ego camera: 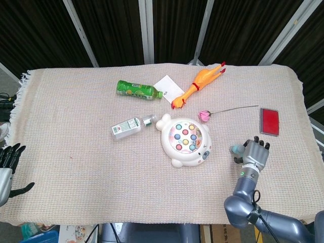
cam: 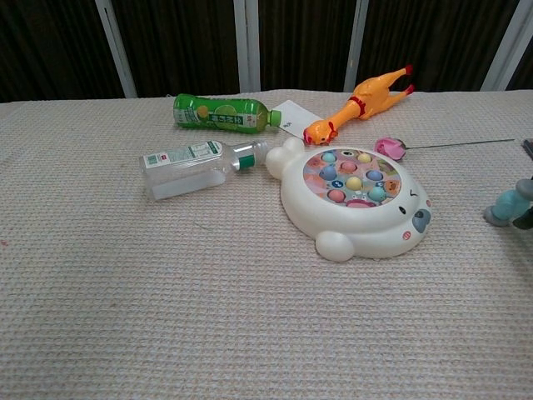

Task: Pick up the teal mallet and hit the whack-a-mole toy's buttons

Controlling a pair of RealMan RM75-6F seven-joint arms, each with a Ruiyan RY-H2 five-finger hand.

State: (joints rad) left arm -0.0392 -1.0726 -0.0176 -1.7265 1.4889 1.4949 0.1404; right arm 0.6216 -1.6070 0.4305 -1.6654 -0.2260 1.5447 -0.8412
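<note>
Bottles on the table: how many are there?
2. A green bottle lies near the far side beside a white card; a clear bottle lies just left of the whack-a-mole toy. None seem hidden.

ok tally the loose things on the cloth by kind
bottles: 2, green bottle, clear bottle
toys: 3, whack-a-mole toy, rubber chicken, teal mallet
pink flower: 1
white card: 1
red case: 1
total: 8

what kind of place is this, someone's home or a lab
Most likely a lab or test bench for robot handling, not a home. A table under a woven beige cloth holds unrelated items: a whack-a-mole toy, a rubber chicken, bottles. Dark curtains with metal struts stand behind, and a robot hand reaches in.
</note>
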